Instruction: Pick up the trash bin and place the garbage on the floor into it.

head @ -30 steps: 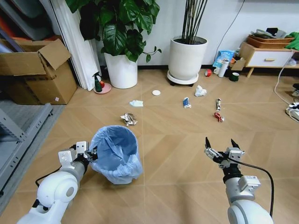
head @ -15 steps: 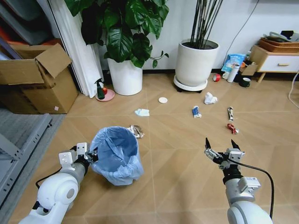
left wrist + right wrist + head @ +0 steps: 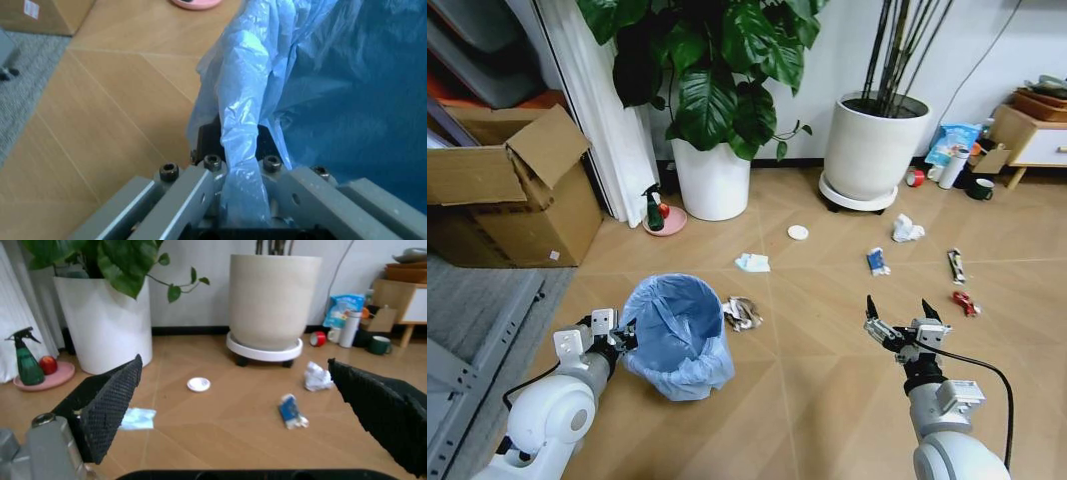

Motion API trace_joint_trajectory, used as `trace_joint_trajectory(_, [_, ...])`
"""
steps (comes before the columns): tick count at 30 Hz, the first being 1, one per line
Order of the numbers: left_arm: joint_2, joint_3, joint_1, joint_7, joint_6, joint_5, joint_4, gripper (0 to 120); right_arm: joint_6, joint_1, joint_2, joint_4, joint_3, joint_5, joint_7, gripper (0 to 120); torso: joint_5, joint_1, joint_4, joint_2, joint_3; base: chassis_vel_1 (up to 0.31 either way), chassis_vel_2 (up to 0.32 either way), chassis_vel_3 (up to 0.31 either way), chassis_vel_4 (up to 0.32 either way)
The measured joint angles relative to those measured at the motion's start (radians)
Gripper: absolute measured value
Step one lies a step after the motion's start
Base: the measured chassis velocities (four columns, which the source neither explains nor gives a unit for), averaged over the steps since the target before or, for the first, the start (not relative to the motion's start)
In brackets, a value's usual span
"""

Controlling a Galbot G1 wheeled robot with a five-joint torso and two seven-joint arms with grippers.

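Note:
The trash bin (image 3: pixel 675 335), lined with a light blue bag (image 3: pixel 333 75), hangs at my left, and my left gripper (image 3: pixel 617 335) (image 3: pixel 240 165) is shut on its rim and bag edge. My right gripper (image 3: pixel 897 315) (image 3: pixel 243 407) is open and holds nothing, high over the floor (image 3: pixel 827 400). Garbage lies ahead: a grey-brown wad (image 3: pixel 743 314) beside the bin, a pale tissue (image 3: pixel 752 263) (image 3: pixel 137 418), a white lid (image 3: pixel 798 232) (image 3: pixel 198 384), a crumpled tissue (image 3: pixel 907 229) (image 3: pixel 316 378), a blue-white wrapper (image 3: pixel 877 262) (image 3: pixel 291 412), a dark wrapper (image 3: pixel 955 265) and a red one (image 3: pixel 965 302).
Two large white plant pots (image 3: pixel 713 178) (image 3: pixel 874 150) stand against the far wall. A green spray bottle (image 3: pixel 654 208) stands on a pink dish. A cardboard box (image 3: pixel 512 190) is at the left. A red tape roll (image 3: pixel 915 177), cups and a low cabinet (image 3: pixel 1039 140) are at the back right.
The whole view has shifted: the camera has moved forward and to the left, so the litter and pots look nearer. The bin stays in my left gripper; the right gripper stays open.

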Motion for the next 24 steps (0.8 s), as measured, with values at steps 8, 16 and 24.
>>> trace_joint_trajectory(8, [-0.001,-0.001,0.006,0.011,-0.007,0.013,-0.001,0,0.004,-0.003,0.004,-0.004,0.0,-0.002,0.001,100,0.0003,0.0,-0.0001,0.0,0.0,-0.082,0.349,0.087,-0.339])
trace_joint_trajectory(16, [-0.006,-0.002,0.011,0.013,-0.011,0.02,-0.001,0,0.007,-0.004,0.007,-0.014,-0.002,-0.006,0.001,100,0.0004,0.0,-0.0001,0.0,0.0,-0.14,0.321,0.142,-0.336])
trace_joint_trajectory(24, [-0.011,-0.008,0.022,0.018,-0.019,0.037,-0.002,0,0.007,0.008,0.005,-0.04,-0.012,-0.004,0.0,100,0.0002,0.0,0.0002,0.0,0.0,-0.15,0.283,0.15,-0.267])
